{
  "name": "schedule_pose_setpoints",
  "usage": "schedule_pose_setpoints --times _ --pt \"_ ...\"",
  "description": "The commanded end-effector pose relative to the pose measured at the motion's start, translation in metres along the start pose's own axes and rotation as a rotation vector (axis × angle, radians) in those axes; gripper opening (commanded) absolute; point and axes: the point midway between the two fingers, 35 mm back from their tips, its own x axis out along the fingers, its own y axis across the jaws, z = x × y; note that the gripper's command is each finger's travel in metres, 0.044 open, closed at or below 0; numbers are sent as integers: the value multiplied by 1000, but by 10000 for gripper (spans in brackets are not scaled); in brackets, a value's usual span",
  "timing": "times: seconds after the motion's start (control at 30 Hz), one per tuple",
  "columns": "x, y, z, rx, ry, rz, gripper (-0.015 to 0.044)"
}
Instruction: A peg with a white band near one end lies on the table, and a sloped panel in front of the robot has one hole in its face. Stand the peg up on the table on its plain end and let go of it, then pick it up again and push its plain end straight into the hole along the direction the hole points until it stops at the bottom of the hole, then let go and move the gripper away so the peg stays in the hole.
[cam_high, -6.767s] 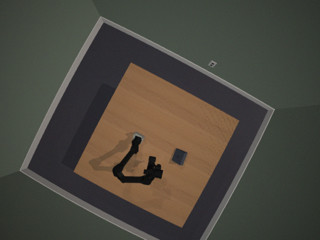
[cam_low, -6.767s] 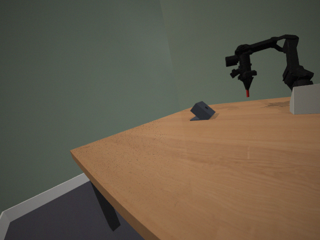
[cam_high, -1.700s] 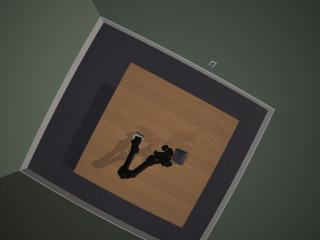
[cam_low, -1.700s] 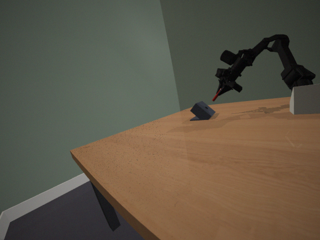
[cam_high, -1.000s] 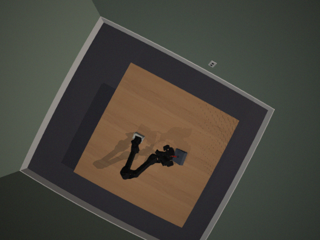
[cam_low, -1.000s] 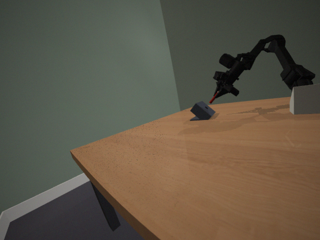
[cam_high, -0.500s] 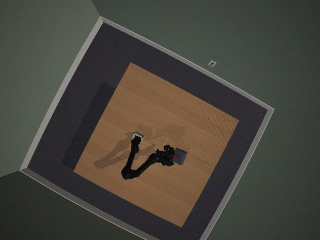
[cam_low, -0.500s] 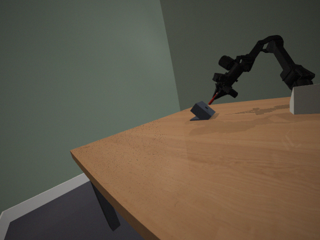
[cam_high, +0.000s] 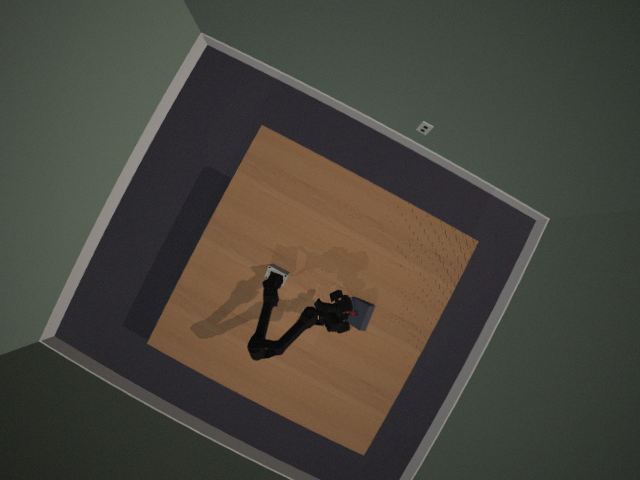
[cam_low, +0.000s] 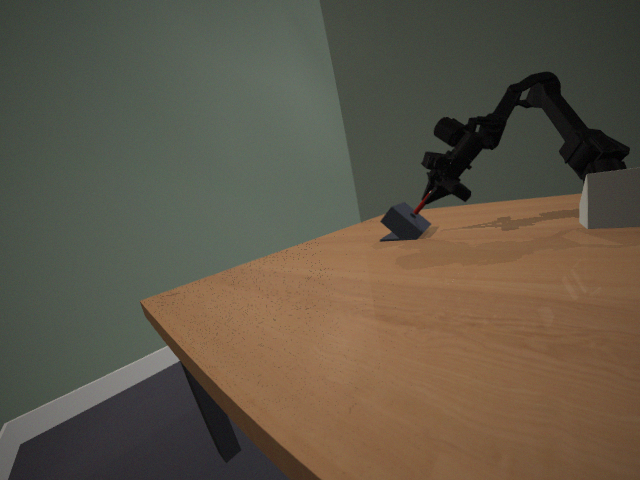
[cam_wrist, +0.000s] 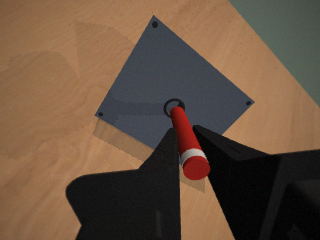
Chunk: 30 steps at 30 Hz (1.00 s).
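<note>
One black two-fingered claw, clamped on one red cylindrical peg with a white band. Banded end nearest the wrist camera, just past the fingers; plain end at the dark ring of the single round hole, seemingly just inside it, depth hidden. One sloped dark blue-grey square panel on the wooden tabletop, hole near the middle of its face, three small dark corner dots visible, the fourth corner hidden behind the claw. Seen from the exterior view: peg tilted, running down from the claw into the panel, arm arched overhead from one pale grey block base. Seen from above: panel well inside the tabletop, far from every edge, wide bare wood on all sides; claw and peg on the base side of the panel. Beyond the tabletop edges, dark floor, then one pale baseboard strip under green walls. One dark table leg visible below the near corner.
</note>
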Motion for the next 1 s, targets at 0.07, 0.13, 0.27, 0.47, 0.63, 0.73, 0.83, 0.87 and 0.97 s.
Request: schedule_pose_setpoints --times 0.07,0.13,0.27,0.47,0.63,0.73,0.83,0.87,0.97 --pt "-1 0 0 0 -1 -1 0" --pt "-1 0 0 0 -1 -1 0" --pt "-1 0 0 0 -1 -1 0" --pt "-1 0 0 0 -1 -1 0" --pt "0 1 1 0 -1 -1 0" --pt "1 2 1 1 -1 -1 0" --pt "1 2 1 1 -1 -1 0" --pt "2 2 1 1 -1 -1 0" --pt "3 3 1 1 -1 -1 0"
